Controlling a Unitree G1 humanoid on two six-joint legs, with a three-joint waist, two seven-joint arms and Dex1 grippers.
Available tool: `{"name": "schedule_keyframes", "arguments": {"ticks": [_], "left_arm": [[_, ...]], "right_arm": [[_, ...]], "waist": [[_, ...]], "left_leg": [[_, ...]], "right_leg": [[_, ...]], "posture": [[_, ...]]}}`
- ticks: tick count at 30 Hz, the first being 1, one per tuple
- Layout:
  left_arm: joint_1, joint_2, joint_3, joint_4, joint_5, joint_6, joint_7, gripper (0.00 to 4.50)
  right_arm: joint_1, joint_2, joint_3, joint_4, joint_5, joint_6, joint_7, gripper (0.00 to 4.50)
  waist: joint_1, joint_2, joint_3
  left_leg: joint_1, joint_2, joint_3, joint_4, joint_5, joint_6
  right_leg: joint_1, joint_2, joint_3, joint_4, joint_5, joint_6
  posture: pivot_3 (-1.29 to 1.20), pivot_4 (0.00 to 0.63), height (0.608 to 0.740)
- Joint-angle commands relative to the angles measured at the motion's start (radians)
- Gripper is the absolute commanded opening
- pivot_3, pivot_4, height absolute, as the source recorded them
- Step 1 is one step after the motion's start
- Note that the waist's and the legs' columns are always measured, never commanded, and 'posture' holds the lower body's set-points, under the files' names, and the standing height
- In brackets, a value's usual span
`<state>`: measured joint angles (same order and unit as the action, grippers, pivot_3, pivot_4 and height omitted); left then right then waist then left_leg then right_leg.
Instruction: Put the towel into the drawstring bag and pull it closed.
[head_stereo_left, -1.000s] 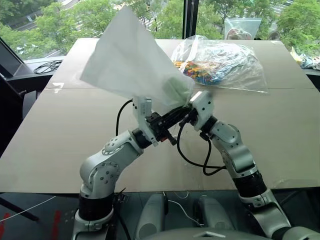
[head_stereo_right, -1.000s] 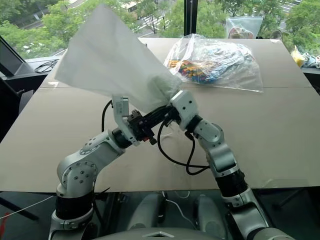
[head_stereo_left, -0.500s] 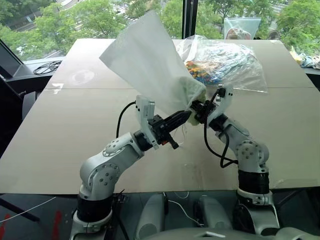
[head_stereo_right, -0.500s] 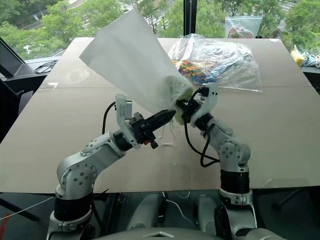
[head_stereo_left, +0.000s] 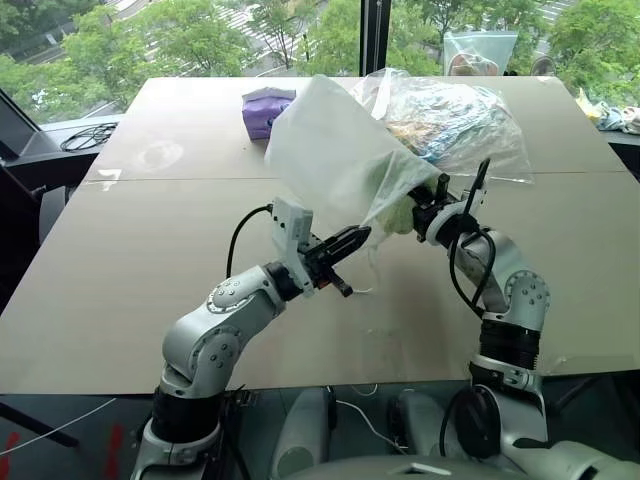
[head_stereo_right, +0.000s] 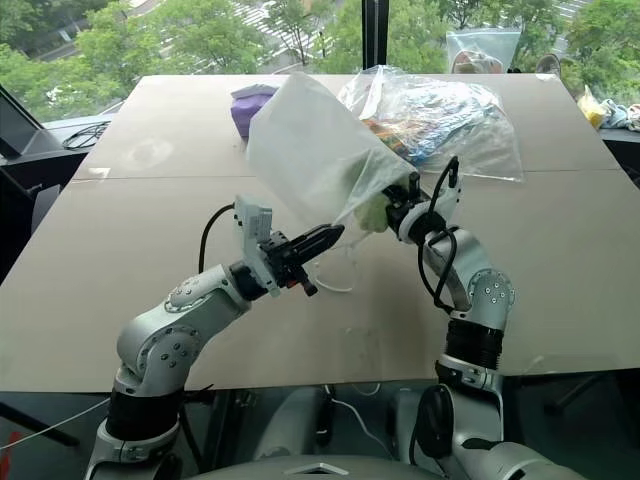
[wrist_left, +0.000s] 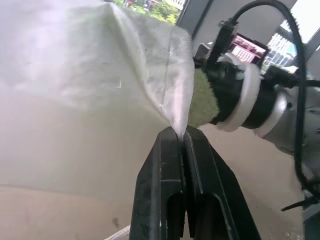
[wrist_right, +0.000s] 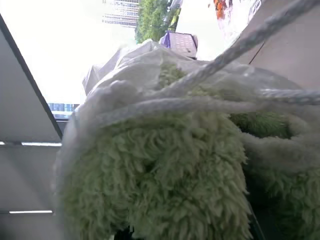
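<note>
Left eye view: beige table (head_stereo_left: 120, 270) (trees beyond window (head_stereo_left: 150, 35)).

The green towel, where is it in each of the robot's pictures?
Left eye view: towel at the mouth of the drawstring bag, by the right gripper.
Right eye view: same spot, centre.
Left wrist view: green patch right of the bag's pinched edge.
Right wrist view: fluffy mass under the white cords.
Shared landmark: the drawstring bag.
</note>
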<state>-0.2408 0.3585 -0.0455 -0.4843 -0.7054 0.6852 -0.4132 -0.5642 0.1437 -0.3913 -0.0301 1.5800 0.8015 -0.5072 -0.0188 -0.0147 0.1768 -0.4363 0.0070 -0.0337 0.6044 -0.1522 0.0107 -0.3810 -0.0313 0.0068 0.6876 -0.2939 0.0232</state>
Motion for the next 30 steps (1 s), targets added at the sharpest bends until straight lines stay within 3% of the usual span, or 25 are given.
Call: {"name": "schedule_keyframes", "arguments": {"ticks": [1, 6, 10, 14, 22, 30], "left_arm": [[-0.006, 0.021, -0.040, 0.012, 0.104, -0.089, -0.036, 0.00], [0.000, 0.007, -0.079, 0.013, 0.149, -0.124, -0.068, 0.00], [-0.011, -0.021, -0.082, 0.008, 0.140, -0.124, -0.080, 0.00], [-0.022, -0.052, -0.048, -0.012, 0.073, -0.093, -0.091, 0.00], [-0.034, -0.061, -0.001, -0.055, -0.084, -0.008, -0.106, 0.00], [-0.017, -0.026, 0.007, -0.091, -0.134, 0.033, -0.141, 0.00]], "right_arm": [[-0.074, 0.100, 0.035, -0.046, 0.098, -0.098, -0.135, 0.13], [-0.094, 0.124, 0.083, -0.036, 0.161, -0.230, -0.259, 0.13], [-0.076, 0.061, 0.170, -0.027, 0.128, -0.203, -0.258, 0.13], [-0.051, -0.057, 0.269, -0.052, 0.026, -0.090, -0.116, 0.13], [-0.019, -0.133, 0.344, -0.077, 0.016, 0.063, 0.027, 0.13], [0.010, -0.213, 0.304, 0.017, -0.055, 0.116, 0.111, 0.13]], "waist": [[0.000, 0.000, 0.000], [0.001, 0.000, 0.000], [-0.003, 0.000, 0.000], [-0.007, 0.001, 0.001], [-0.008, 0.001, 0.001], [-0.008, 0.000, 0.001]], "left_leg": [[0.000, 0.000, 0.000, 0.000, 0.000, 0.000], [-0.001, 0.000, 0.001, -0.005, -0.001, 0.001], [-0.002, 0.000, 0.004, -0.006, -0.002, 0.003], [-0.001, 0.001, 0.004, -0.006, -0.002, 0.003], [-0.001, 0.001, 0.004, -0.005, -0.002, 0.003], [-0.001, 0.001, 0.004, -0.005, -0.002, 0.003]], "right_leg": [[0.000, 0.000, 0.000, 0.000, 0.000, 0.000], [0.000, 0.000, 0.001, -0.009, 0.001, 0.001], [-0.001, 0.000, 0.003, -0.009, 0.001, 0.001], [-0.001, 0.000, 0.003, -0.009, 0.001, 0.001], [-0.001, 0.002, 0.003, -0.009, 0.001, 0.001], [-0.001, 0.004, 0.003, -0.009, 0.001, 0.001]], "posture": [[0.00, 0.150, 0.740], [0.00, 0.150, 0.740], [0.00, 0.150, 0.740], [0.00, 0.150, 0.740], [0.00, 0.150, 0.740], [0.00, 0.150, 0.740]]}}
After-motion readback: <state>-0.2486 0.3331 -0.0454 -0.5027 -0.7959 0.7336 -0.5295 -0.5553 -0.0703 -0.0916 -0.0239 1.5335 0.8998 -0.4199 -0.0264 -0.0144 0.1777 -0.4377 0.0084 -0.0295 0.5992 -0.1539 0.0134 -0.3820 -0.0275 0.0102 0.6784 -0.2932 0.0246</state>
